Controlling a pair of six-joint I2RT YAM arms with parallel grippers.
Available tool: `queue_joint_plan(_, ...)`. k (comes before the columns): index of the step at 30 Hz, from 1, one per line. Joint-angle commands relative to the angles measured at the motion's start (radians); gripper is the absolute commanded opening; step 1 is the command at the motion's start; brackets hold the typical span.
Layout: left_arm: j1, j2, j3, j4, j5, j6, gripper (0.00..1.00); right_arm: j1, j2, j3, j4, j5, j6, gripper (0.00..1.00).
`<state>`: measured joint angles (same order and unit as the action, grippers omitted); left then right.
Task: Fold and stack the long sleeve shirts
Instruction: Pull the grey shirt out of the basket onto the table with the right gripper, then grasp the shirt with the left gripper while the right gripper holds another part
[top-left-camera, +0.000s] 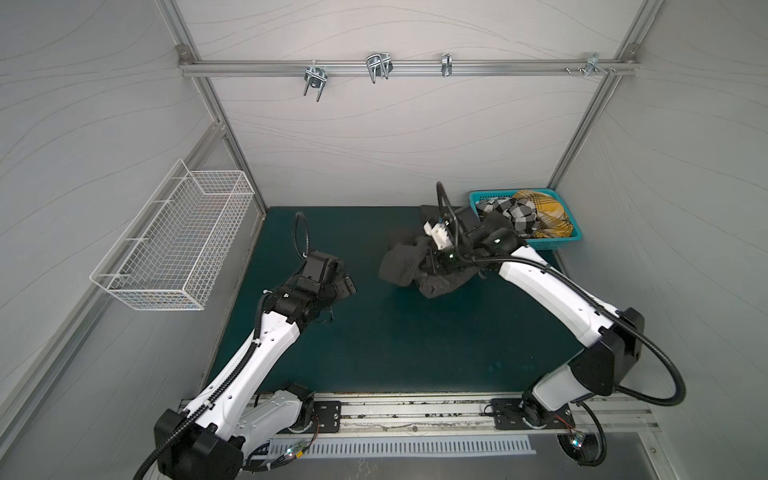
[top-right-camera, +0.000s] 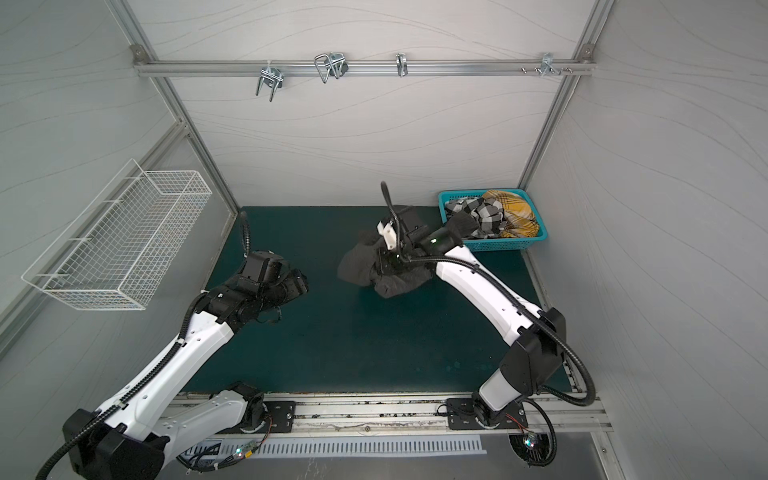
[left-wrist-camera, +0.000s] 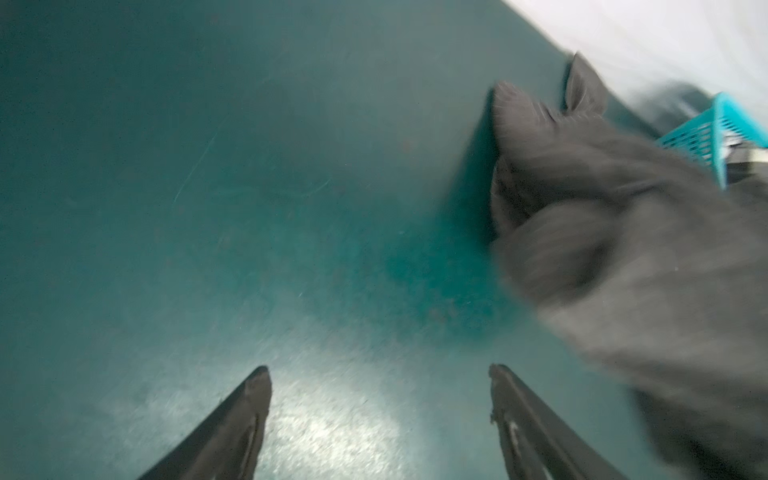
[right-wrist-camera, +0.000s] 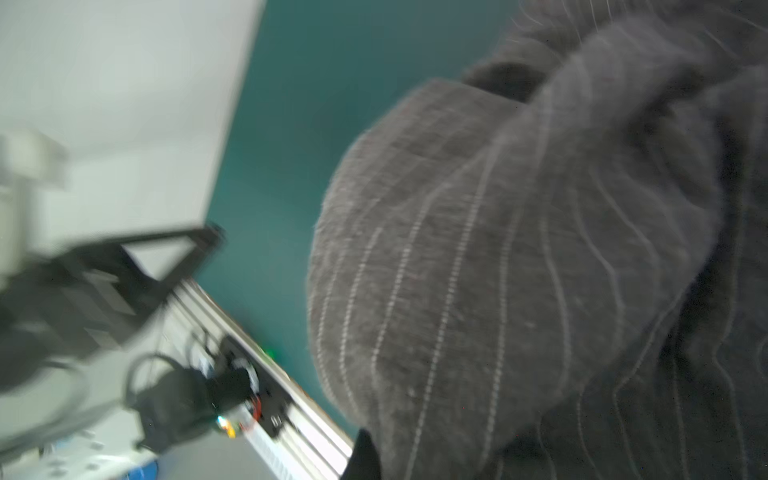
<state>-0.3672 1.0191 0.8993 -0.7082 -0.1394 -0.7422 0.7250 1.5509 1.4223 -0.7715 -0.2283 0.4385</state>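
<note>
Charcoal pinstripe shirt (top-left-camera: 403, 266) is lying bunched on the green mat (top-left-camera: 374, 353), with no clear long axis. My right gripper (top-left-camera: 436, 262) is pinching it, jaws closed on cloth. My left gripper (left-wrist-camera: 380, 374) is hovering wide open and empty, the heap at its three o'clock. At the heap's two o'clock, the teal basket (top-left-camera: 557, 242) is holding the check shirt (top-left-camera: 515, 214) and the mustard plaid shirt (top-left-camera: 546, 212).

Both top views: mounted high, facing steeply down on the green mat (top-left-camera: 395, 353); whole enclosure framed, near-identical overlap. Left wrist view: low over the mat, looking across it past the left gripper (left-wrist-camera: 378, 370) toward the charcoal pinstriped shirt (left-wrist-camera: 602, 249). Right wrist view: close against that shirt, mat beyond. Both wrist views blurred.
</note>
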Motion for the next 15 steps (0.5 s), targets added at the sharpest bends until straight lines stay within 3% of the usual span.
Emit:
queue_joint_plan(1,0.003,-0.029,-0.052,-0.025,0.007,-0.045,0.85,0.017,-0.089,-0.174,0.064,0.004,0.048,0.0)
queue_joint_plan(2,0.004,-0.031,-0.078,-0.02,0.014,-0.056,0.85,0.01,-0.11,-0.232,0.066,0.023,0.054,0.05)
queue_joint_plan(4,0.002,-0.027,-0.129,-0.008,0.06,-0.099,0.86,-0.025,-0.129,-0.298,-0.013,0.08,0.064,0.37)
queue_joint_plan(6,-0.02,-0.021,-0.166,0.02,0.083,-0.137,0.99,-0.062,-0.155,-0.33,-0.121,0.188,0.068,0.58)
queue_joint_plan(10,-0.079,0.036,-0.179,0.074,0.086,-0.169,1.0,-0.127,-0.275,-0.389,-0.169,0.254,0.094,0.7)
queue_joint_plan(15,-0.093,0.192,-0.084,0.132,0.153,-0.149,1.0,-0.087,-0.344,-0.371,-0.189,0.243,0.131,0.71)
